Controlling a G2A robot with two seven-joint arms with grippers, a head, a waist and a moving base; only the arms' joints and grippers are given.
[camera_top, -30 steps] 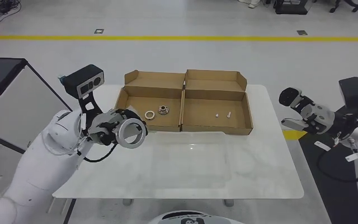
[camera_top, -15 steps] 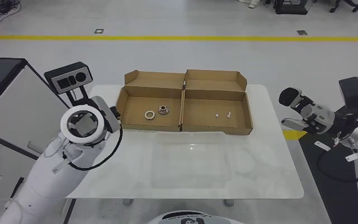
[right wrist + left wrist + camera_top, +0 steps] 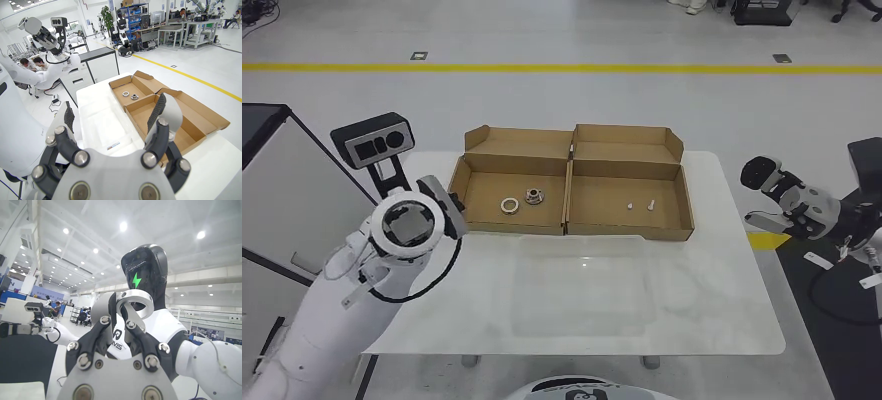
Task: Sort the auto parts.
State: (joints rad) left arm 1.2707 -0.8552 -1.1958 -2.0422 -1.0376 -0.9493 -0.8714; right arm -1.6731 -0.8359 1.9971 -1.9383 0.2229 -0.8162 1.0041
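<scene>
My left gripper (image 3: 121, 306) is shut on a large metal ring (image 3: 135, 303), held up at the table's left edge and facing the top camera, where the ring (image 3: 384, 222) circles the gripper (image 3: 407, 225). Two open cardboard boxes stand side by side at the table's far side. The left box (image 3: 464, 190) holds a smaller ring (image 3: 510, 205) and a flanged hub (image 3: 534, 195). The right box (image 3: 682, 200) holds two small pale parts (image 3: 630, 207) (image 3: 650, 205). My right gripper (image 3: 115, 106) is open and empty, off the table's right side (image 3: 782, 195).
The white table (image 3: 582, 290) holds a clear plastic tray in front of the boxes. A dark-framed cabinet (image 3: 282, 190) stands left of the table. A small label (image 3: 113, 145) lies on the table near its front edge.
My left arm swung the big ring from in front of the left box out to the table's left edge, turning it up toward the camera. The right arm has not moved.
</scene>
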